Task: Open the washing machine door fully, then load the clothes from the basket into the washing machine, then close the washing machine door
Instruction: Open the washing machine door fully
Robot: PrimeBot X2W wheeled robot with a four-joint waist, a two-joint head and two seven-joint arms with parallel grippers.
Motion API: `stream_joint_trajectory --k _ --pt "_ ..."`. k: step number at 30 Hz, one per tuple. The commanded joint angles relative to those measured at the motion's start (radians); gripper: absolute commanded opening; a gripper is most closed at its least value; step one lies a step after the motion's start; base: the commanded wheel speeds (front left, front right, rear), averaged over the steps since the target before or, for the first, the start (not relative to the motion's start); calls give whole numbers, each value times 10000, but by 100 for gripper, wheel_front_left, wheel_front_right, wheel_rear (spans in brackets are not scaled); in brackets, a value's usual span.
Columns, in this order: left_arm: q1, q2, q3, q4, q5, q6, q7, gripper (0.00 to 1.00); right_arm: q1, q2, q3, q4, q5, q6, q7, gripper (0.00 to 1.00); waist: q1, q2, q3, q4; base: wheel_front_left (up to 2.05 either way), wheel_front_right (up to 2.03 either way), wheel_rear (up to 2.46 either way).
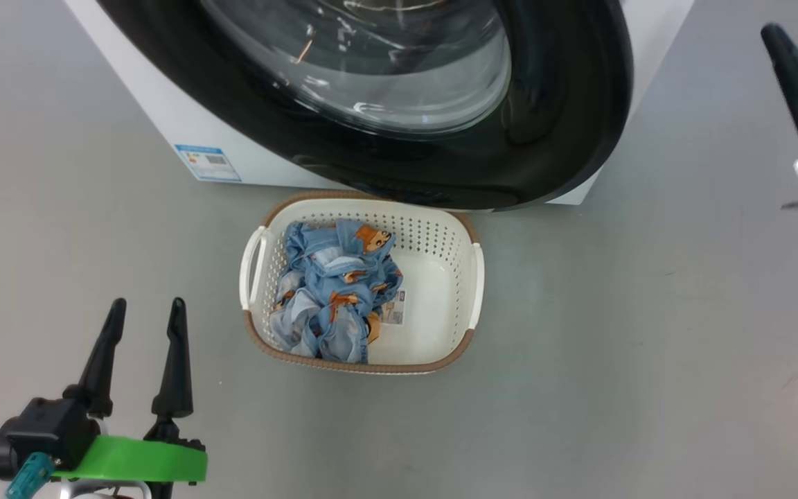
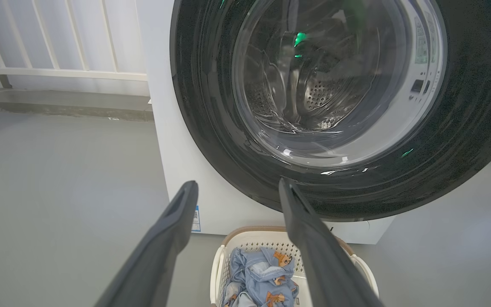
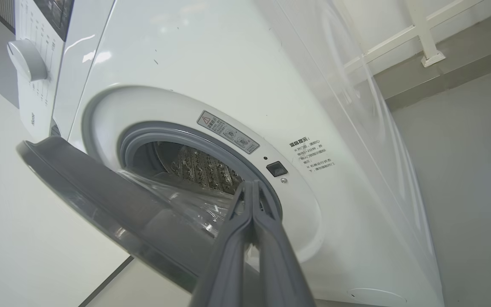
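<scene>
While the washing machine door stands partly open, I judge the clothes soft and light (grab the bundle's crest); left gripper spread, right gripper pressed together.

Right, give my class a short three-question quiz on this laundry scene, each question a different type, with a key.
1. True or false: the clothes lie inside the basket.
2. Pick one: the washing machine door is A) latched shut, B) swung open, C) missing.
3. Fill in: the left end effector is open, while the right end effector is ____.
Key: 1 true; 2 B; 3 shut.
</scene>
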Motion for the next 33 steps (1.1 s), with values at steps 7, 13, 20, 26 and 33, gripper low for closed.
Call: stream_joint_trajectory --k 7,13,20,26,33 --pt "-377 213 277 -295 8 -31 -94 100 -1332 -191 455 808 1316 16 1439 0 0 -1 339 329 0 0 0" --pt "-435 140 253 -264 -25 -31 -94 100 -2191 122 496 1737 2414 16 2835 0 0 -1 479 542 0 0 0" --pt "-439 43 268 -237 -51 -31 -94 100 -2844 314 766 2426 2905 16 4076 0 0 -1 510 768 0 0 0" --pt "-435 -8 278 -216 -64 -31 -94 100 -3002 378 907 2690 2990 16 4493 0 0 -1 504 840 0 0 0" --pt "-414 -48 311 -188 -45 -31 -94 100 -3095 571 958 2925 3444 16 5279 0 0 -1 415 896 0 0 0"
